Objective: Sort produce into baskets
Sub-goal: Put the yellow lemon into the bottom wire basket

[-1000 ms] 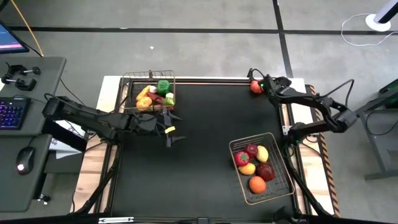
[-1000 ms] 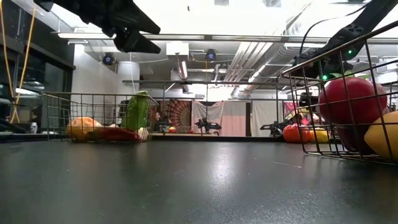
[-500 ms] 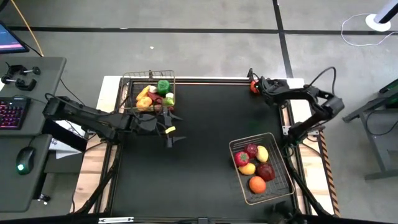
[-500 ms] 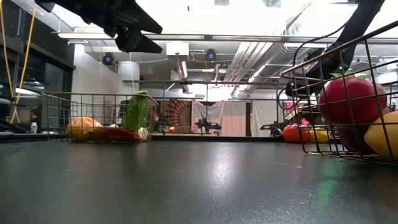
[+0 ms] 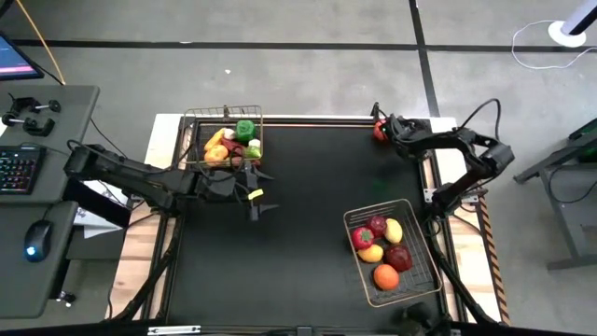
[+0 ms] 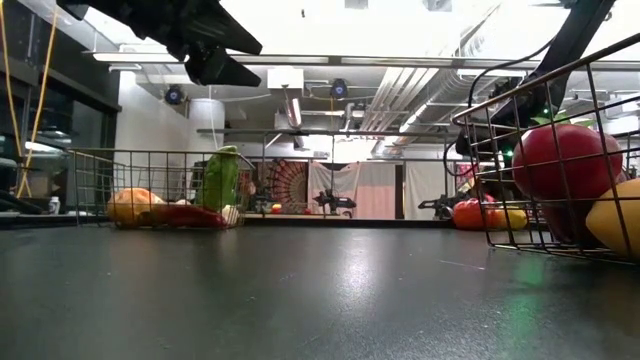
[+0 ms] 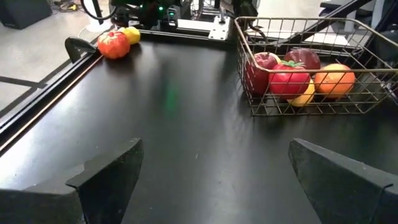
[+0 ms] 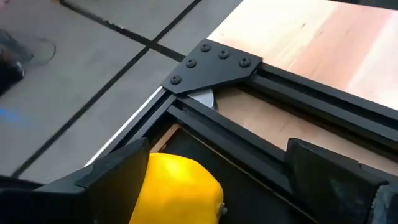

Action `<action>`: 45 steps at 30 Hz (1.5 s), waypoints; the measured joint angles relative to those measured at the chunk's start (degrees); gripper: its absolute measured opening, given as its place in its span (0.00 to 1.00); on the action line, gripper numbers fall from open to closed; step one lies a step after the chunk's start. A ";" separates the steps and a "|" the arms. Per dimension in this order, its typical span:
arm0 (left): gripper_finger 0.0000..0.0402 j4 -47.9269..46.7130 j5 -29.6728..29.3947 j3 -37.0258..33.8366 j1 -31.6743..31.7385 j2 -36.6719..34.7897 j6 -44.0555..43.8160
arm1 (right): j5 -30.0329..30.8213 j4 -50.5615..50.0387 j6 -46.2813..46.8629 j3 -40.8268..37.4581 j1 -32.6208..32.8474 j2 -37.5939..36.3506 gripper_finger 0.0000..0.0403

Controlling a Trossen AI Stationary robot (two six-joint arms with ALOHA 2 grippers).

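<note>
Right pincer [image 5: 384, 128], fingers apart, hovers over the yellow bell pepper at the counter's far right corner; next, lower and close. Left pincer [image 5: 256, 196] waits, apart.

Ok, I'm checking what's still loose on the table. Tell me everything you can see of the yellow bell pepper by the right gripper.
The yellow bell pepper looks smooth, glossy and plastic-like, and lies on the black table at its far right corner, against the metal frame rail. An orange-red tomato-like piece sits right beside it. The right gripper stands open over it, the fingers either side, not yet closed. From overhead the gripper hides it.
</note>
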 joint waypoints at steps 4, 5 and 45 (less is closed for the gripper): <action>0.98 0.00 0.01 0.00 0.00 0.00 -0.08 | -4.65 1.67 -6.16 0.09 -0.09 -0.17 0.93; 0.98 0.04 0.01 0.00 0.02 0.00 -0.06 | -6.45 2.83 -7.70 0.13 -0.09 -0.16 0.93; 0.98 -0.39 0.01 -0.02 0.09 -0.04 -0.21 | -15.62 -4.41 -28.71 -0.24 5.86 0.15 0.93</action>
